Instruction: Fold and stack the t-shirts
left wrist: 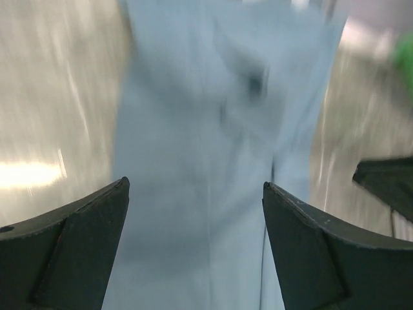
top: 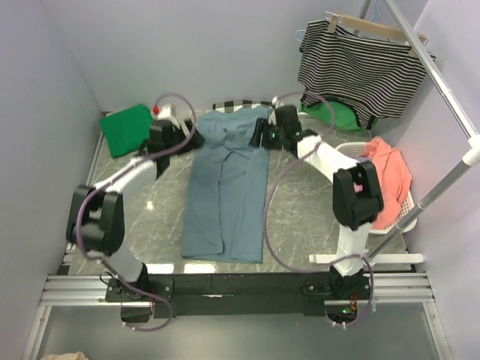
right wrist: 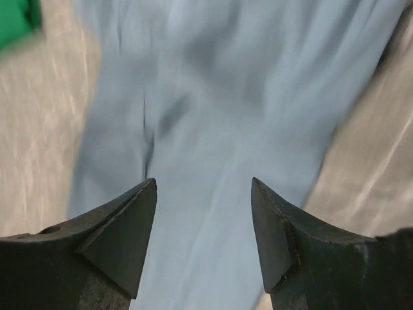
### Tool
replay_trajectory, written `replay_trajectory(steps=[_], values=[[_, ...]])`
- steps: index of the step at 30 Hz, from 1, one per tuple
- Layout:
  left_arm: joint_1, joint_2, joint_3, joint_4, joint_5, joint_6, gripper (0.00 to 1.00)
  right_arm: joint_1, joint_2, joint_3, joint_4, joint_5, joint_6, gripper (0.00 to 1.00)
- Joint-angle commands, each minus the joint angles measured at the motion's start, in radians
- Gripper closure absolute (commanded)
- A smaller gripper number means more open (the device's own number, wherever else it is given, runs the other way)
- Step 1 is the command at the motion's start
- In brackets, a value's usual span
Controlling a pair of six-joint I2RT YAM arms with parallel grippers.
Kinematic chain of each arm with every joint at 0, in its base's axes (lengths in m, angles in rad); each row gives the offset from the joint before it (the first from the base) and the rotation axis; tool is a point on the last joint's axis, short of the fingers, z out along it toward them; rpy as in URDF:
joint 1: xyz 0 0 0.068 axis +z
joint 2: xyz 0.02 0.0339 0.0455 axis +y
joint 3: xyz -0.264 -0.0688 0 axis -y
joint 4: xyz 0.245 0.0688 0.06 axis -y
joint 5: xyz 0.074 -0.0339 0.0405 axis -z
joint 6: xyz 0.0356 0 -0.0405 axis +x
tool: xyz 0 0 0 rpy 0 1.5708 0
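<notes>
The slate-blue t-shirt (top: pixel 225 187) lies in the middle of the table, folded lengthwise into a long narrow strip running from back to front. A bright green t-shirt (top: pixel 126 129) lies folded at the back left. My left gripper (top: pixel 187 141) hovers at the strip's far left edge and my right gripper (top: pixel 259 135) at its far right edge. Both wrist views are blurred. The left gripper (left wrist: pixel 195 184) stands open above the blue cloth (left wrist: pixel 206 129), holding nothing. The right gripper (right wrist: pixel 203 181) is open too, with blue cloth (right wrist: pixel 213 97) below it.
A black-and-white checked cloth (top: pixel 240 105) lies behind the blue shirt. A striped top (top: pixel 360 64) hangs from a hanger at the back right, with green cloth (top: pixel 334 116) under it. A white basket (top: pixel 409 206) with a coral garment (top: pixel 386 172) stands right, beside a slanted metal rail (top: pixel 442 90).
</notes>
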Motion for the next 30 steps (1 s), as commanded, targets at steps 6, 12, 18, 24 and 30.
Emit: replay_trajectory(steps=[6,12,18,24,30], values=[[-0.170,-0.436,-0.438,-0.249,-0.099,-0.198,0.10,0.147,-0.345,-0.450,-0.067,0.003,0.115,0.34],[-0.262,-0.634,-0.592,-0.381,-0.173,-0.312,0.07,0.253,-0.514,-0.697,-0.070,0.020,0.228,0.33],[-0.320,-0.763,-0.704,-0.495,-0.194,-0.408,0.07,0.369,-0.594,-0.843,-0.058,-0.003,0.326,0.33],[-0.398,-0.824,-0.793,-0.539,-0.203,-0.513,0.07,0.492,-0.594,-0.866,-0.108,0.052,0.409,0.33],[-0.527,-0.824,-0.828,-0.608,-0.240,-0.623,0.06,0.575,-0.585,-0.883,-0.169,0.133,0.487,0.33]])
